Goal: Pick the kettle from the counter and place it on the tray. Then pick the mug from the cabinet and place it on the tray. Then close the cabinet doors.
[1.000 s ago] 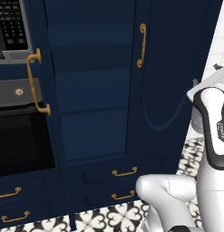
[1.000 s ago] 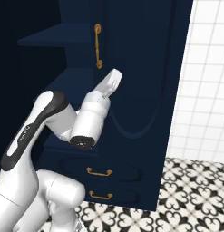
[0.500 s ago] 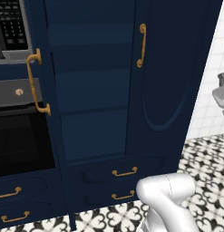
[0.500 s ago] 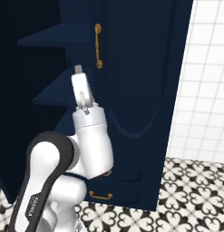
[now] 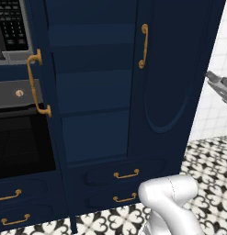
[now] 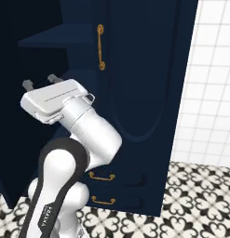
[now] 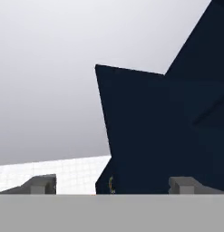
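The left cabinet door stands swung out from the cabinet (image 5: pixel 94 96), and shutting it is, I judge, the step I am on. The left door is not closed yet: bare shelves show inside, with no mug on them. Whether the kettle and mug already sit on the tray I cannot tell.

From the right base view, my gripper (image 6: pixel 41 82) is raised, fingers spread wide and holding nothing, pointing up toward the dark cabinet interior and the shelf (image 6: pixel 56 39) above it. The right-hand door, with its long gold handle (image 6: pixel 100 47), hangs just beside my hand, on its right and a little beyond. The other door's edge, with its own gold handle (image 5: pixel 36 82), is well apart from my hand, across the opening.

Through the hand view I look along my fingertips (image 7: pixel 186 183) at a sharp navy door corner (image 7: pixel 131 113), pale wall off to the side.

Room is open behind me toward the tiled wall (image 6: pixel 209 93) and over the patterned floor (image 6: pixel 195 200). Tight spots are the door edge near my wrist and the drawers (image 5: pixel 126 174) below.
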